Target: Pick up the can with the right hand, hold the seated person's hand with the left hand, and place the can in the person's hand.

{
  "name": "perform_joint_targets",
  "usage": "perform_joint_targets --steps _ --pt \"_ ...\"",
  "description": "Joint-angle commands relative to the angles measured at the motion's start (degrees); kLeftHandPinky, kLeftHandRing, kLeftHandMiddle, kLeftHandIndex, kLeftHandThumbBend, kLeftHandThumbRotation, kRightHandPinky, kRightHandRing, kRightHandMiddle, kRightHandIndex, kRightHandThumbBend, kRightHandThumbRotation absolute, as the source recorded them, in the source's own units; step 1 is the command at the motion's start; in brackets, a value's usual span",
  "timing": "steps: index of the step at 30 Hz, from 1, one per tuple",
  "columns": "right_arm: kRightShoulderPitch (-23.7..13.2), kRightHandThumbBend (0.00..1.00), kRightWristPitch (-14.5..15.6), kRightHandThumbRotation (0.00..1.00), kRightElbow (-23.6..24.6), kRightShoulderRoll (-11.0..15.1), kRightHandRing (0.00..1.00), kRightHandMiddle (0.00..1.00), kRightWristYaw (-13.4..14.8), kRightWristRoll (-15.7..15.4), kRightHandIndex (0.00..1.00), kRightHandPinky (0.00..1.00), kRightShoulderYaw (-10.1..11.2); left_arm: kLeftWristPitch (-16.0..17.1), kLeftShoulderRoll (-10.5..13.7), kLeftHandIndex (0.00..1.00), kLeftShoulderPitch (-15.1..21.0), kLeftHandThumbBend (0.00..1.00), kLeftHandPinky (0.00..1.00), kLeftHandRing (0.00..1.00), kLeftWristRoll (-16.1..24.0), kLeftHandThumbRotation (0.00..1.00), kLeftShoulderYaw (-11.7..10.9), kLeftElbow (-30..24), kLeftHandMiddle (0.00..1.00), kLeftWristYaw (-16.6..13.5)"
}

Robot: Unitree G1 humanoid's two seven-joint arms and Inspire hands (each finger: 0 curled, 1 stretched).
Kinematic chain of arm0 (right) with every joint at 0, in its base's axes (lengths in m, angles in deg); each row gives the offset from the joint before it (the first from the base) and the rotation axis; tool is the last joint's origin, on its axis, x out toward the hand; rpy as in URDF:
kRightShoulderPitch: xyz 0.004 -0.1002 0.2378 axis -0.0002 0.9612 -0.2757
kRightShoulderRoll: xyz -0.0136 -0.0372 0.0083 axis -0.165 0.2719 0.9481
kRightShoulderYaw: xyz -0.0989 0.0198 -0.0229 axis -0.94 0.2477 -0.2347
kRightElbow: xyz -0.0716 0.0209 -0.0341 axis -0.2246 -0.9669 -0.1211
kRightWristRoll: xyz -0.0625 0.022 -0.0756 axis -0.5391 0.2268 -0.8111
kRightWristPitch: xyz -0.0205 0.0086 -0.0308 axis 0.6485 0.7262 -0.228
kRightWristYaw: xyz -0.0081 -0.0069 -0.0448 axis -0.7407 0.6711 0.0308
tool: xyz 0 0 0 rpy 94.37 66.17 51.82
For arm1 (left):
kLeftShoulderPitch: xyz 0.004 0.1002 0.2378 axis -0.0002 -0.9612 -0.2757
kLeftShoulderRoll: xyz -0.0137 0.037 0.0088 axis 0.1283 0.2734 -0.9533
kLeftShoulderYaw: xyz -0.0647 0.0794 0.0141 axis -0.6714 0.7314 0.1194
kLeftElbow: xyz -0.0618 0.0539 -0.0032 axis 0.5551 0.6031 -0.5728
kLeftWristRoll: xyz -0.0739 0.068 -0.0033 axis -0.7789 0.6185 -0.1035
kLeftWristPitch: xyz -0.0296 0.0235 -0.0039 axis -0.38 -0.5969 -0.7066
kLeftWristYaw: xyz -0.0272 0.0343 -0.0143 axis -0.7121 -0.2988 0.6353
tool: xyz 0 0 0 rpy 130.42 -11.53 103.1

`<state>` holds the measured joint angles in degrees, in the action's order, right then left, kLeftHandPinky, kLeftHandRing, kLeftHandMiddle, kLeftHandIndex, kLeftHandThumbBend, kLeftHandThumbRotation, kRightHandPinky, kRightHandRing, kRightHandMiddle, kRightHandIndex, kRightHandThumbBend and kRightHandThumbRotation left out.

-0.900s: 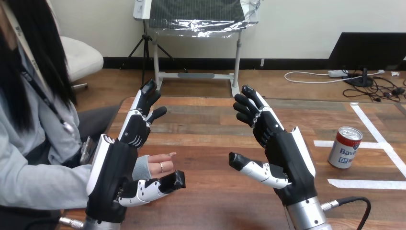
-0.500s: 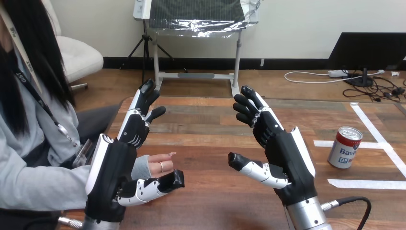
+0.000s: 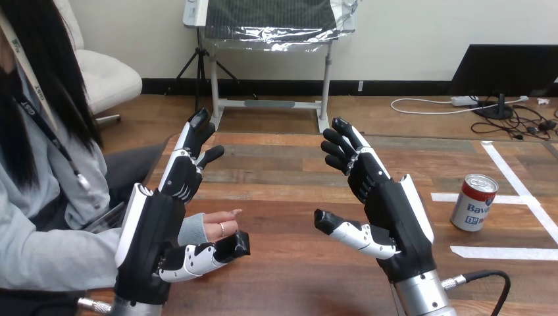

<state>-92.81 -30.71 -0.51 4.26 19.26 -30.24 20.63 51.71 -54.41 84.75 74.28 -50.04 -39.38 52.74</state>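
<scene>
Head view.
- Right robot hand [image 3: 388,210] is held up over mid worktop [image 3: 283,187], spread wide, thumb out to the side, nothing held.
- Can [image 3: 474,203] is seen upright at worktop's right, btwn white tape [image 3: 503,253] strips, well apart from that hand. Not yet touched.
- Left robot hand [image 3: 154,230] is raised at worktop's left, also wide, nothing gripped.
- Person's hand [image 3: 220,228] is laid just behind it, fingers pointing toward mid worktop, partly hidden by the palm. Contact btwn the two cannot be told; no robot finger is seen curled round it.

Risks, as judged:
- Can is likely to be tipped or shoved off its spot if met by straight fingers on a sideways reach. An approach w/ thumb and fingers set apart is called for.
- Can wall is smooth and round, so slip is poss. if it is clamped high or by fingertips only.
- Person's hand could be pinched if left fingers are closed fast, esp. as half of it is masked by the palm.
- Hold may be missed if person's hand is shifted.
- Can may be dropped if released before person's palm is turned up & steadied.
</scene>
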Motion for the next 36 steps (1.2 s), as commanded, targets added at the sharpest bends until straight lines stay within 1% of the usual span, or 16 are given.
perform_joint_targets --steps 1,10,13,16,22,25,31,34,36 --pt "-3.1 1.00 -0.2 0.51 2.0 0.6 0.91 0.92 0.0 0.8 0.95 0.90 0.6 -0.1 0.0 0.97 1.5 1.00 0.88 0.97 0.4 0.62 -0.4 -2.7 1.00 -0.1" --pt "-3.6 1.00 -0.5 0.51 1.6 1.0 0.91 0.92 0.6 0.2 0.95 0.91 0.9 -0.4 0.0 0.98 1.6 1.00 0.88 0.97 0.2 0.62 -0.4 -2.6 1.00 0.0" --pt "-4.0 1.00 -0.8 0.51 1.3 1.2 0.92 0.92 0.4 0.4 0.94 0.92 1.1 -0.4 0.0 0.98 1.6 1.00 0.88 0.97 0.2 0.62 -0.4 -2.5 1.00 0.0" --pt "-4.5 1.00 -1.4 0.51 0.9 1.5 0.92 0.92 0.8 0.1 0.94 0.92 1.4 -0.4 0.0 0.98 1.7 1.00 0.88 0.97 -0.1 0.62 -0.3 -2.4 1.00 0.2" --pt "-5.7 1.00 -3.1 0.54 -0.3 2.7 0.91 0.93 4.5 -3.6 0.94 0.92 2.7 -0.3 -0.1 0.98 2.0 1.00 0.88 0.97 -0.9 0.62 -0.2 -1.9 1.00 0.6" --pt "-6.4 1.00 -3.4 0.55 -0.7 3.0 0.91 0.93 5.6 -4.2 0.93 0.92 3.2 -0.4 -0.1 0.98 2.1 1.00 0.88 0.97 -1.4 0.61 -0.1 -1.7 1.00 1.0" --pt "-8.0 1.00 -3.8 0.53 -1.3 3.7 0.90 0.91 5.8 -3.1 0.93 0.91 3.7 -0.8 -0.3 0.98 2.0 1.00 0.89 0.97 -2.0 0.61 0.0 -1.9 1.00 1.4" --pt "-8.8 1.00 -4.2 0.52 -1.7 4.0 0.89 0.91 5.6 -2.3 0.92 0.90 4.1 -0.6 -0.3 0.98 2.0 1.00 0.89 0.97 -1.7 0.61 -0.2 -1.9 1.00 1.4" --pt "-9.5 1.00 -4.6 0.52 -2.0 4.3 0.88 0.90 6.0 -2.0 0.92 0.89 4.5 -0.6 -0.3 0.98 2.0 1.00 0.89 0.97 -1.7 0.61 -0.3 -1.9 1.00 1.5"
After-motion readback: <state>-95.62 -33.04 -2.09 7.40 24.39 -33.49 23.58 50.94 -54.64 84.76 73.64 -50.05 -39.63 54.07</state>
